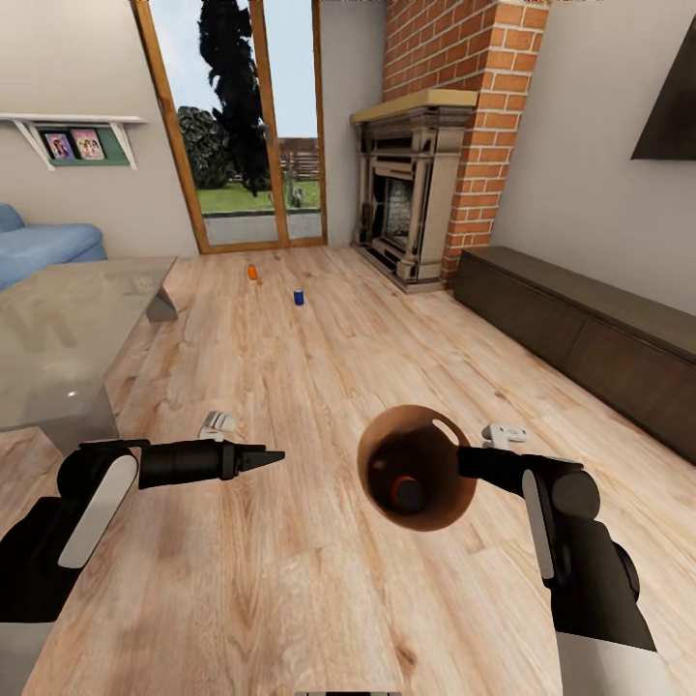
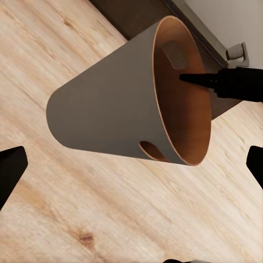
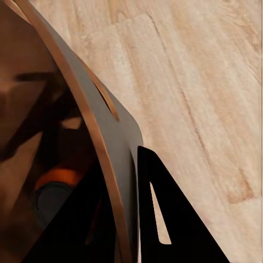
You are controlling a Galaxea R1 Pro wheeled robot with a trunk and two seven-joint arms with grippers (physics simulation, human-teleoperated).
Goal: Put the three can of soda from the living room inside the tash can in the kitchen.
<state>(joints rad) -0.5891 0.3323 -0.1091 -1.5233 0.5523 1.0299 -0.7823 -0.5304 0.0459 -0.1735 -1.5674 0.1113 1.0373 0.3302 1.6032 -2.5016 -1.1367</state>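
brown tash can (image 1: 425, 507) held up in the air above the light wood floor (image 1: 319, 367), near the robot's right side, mouth turned toward the head camera. gripped at the rim by the right gripper (image 1: 466, 462), one finger inside the wall and one outside, closed on the rim. in the right wrist view same rim (image 3: 82, 118) clamped between the dark fingers (image 3: 164, 219), with an oval handle hole just beside. at the bottom of the bin one orange can of soda (image 1: 404, 493), grey top facing up toward the mouth; seen also in the right wrist view as an orange can (image 3: 55, 189) deep in the dark inside.

in the left wrist view the bin (image 2: 109, 109) tilted on its side in the air, grey outside, brown inside, right finger reaching over its rim.

left gripper (image 1: 271, 456) beside the bin, apart from it, pointing toward it, holding nothing. fingers look brought together to a point in the head view, but two dark tips stand wide apart at the edges of the left wrist view, so cannot tell if open or closed.

far on the floor, near the wood-framed glass doors (image 1: 242, 126), second orange can (image 1: 252, 273) and dark blue can (image 1: 299, 298), both upright, a little apart from each other.

grey low table (image 1: 68, 338) at the left, blue sofa (image 1: 48, 246) behind it, brick fireplace (image 1: 425, 174) at the right of the doors, long dark cabinet (image 1: 580, 329) along the right wall.
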